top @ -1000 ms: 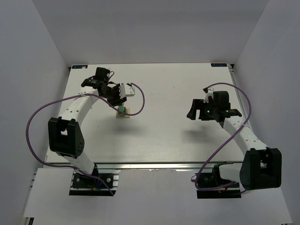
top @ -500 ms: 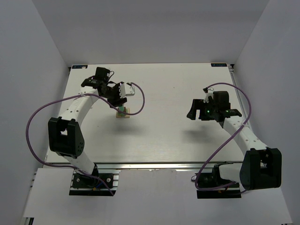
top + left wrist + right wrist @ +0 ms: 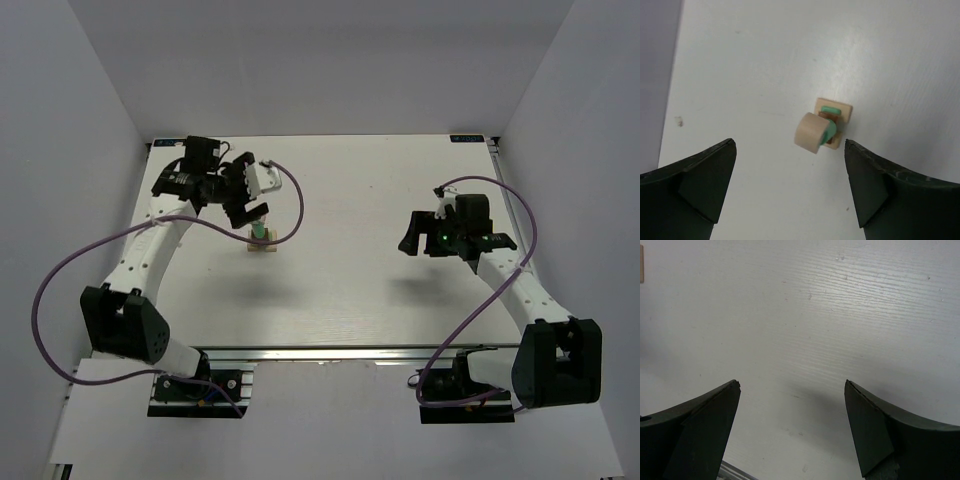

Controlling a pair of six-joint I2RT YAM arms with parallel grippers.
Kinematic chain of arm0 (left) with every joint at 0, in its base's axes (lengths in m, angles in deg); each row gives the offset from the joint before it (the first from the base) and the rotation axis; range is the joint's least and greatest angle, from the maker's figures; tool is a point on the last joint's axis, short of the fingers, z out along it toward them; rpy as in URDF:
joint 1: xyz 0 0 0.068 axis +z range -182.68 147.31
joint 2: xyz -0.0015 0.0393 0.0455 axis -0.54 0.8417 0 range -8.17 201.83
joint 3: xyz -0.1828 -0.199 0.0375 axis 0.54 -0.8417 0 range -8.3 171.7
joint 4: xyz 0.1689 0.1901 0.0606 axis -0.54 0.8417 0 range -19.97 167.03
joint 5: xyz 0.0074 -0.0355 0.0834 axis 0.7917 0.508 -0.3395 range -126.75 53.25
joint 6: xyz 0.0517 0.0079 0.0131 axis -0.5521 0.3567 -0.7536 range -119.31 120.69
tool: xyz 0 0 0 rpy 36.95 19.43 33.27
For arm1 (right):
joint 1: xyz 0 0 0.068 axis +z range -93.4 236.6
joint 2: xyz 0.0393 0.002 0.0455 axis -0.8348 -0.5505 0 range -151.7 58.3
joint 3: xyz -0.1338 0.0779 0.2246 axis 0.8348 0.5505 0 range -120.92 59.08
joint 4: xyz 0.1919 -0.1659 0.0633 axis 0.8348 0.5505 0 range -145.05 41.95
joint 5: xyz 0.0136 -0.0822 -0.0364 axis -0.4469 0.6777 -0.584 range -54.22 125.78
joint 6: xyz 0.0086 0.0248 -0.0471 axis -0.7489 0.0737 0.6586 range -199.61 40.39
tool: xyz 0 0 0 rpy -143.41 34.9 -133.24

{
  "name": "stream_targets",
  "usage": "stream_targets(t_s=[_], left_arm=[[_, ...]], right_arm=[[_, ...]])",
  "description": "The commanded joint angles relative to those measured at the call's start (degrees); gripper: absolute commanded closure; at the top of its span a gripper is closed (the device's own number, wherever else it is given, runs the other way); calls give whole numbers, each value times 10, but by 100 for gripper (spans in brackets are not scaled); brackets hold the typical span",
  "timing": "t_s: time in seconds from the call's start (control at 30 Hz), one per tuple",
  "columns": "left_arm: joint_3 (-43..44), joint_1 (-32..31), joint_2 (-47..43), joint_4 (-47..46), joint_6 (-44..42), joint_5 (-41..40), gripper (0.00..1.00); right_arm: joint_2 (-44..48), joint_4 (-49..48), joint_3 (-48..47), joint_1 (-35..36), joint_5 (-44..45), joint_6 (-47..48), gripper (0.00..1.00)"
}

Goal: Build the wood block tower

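The wood block tower (image 3: 262, 240) stands on the white table (image 3: 350, 270), left of the middle. From above in the left wrist view, the tower (image 3: 821, 129) shows a light tan top block (image 3: 809, 132), a mint-green block (image 3: 830, 128) under it, some dark brown, and a flat tan base (image 3: 840, 108). My left gripper (image 3: 246, 205) hangs open just behind and above the tower, touching nothing; in the left wrist view the left gripper (image 3: 790, 147) has both jaws wide apart and empty. My right gripper (image 3: 413, 236) hovers open over bare table at the right, and the right wrist view shows the right gripper (image 3: 792, 385) empty.
Purple cables loop from both arms; the left one (image 3: 290, 215) hangs close beside the tower. The table's back edge (image 3: 320, 137) and grey side walls bound the space. A tan sliver (image 3: 641, 262) shows at the right wrist view's left edge.
My left gripper has opened, let go of the tower's top and drawn back and up from it, the arm swinging left. The tower stands alone. The right arm has not moved.
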Motion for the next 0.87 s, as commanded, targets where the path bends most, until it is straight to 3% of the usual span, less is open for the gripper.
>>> stream_targets(t_s=[0.0, 0.07, 0.1, 0.17, 0.2, 0.23, 0.3, 0.33, 0.4, 0.57, 0.67, 0.83], left_arm=[[31, -3, -44, -119, 181, -8, 2], [44, -2, -40, -221, 278, -63, 2], [49, -3, -32, -251, 383, -93, 2], [68, 1, -20, -308, 476, -180, 2], [74, 1, -8, -316, 565, -214, 2], [82, 2, -2, -325, 612, -290, 2], [84, 4, 8, -309, 772, -409, 2], [77, 6, 14, -259, 819, -525, 2], [48, 14, 4, -205, 910, -569, 2], [-169, 26, -180, -228, 962, -647, 2], [-219, 32, -265, -217, 985, -673, 2], [-262, 35, -279, -178, 1031, -690, 2]], right_arm=[[27, -15, -6, -2, -13, 5, 11], [36, -14, -10, -2, -5, 0, 11], [39, -16, -10, -1, 1, -9, 11], [46, -26, -8, -2, 31, -24, 11], [50, -31, -7, -2, 43, -40, 11], [51, -31, -7, -2, 49, -44, 11], [58, -32, -5, -2, 66, -55, 11], [61, -36, -4, -2, 80, -66, 11], [74, -38, -1, -1, 96, -73, 11], [104, -61, 18, -1, 128, -89, 11], [119, -63, 24, -2, 131, -90, 11], [140, -72, 42, -2, 144, -80, 11]])
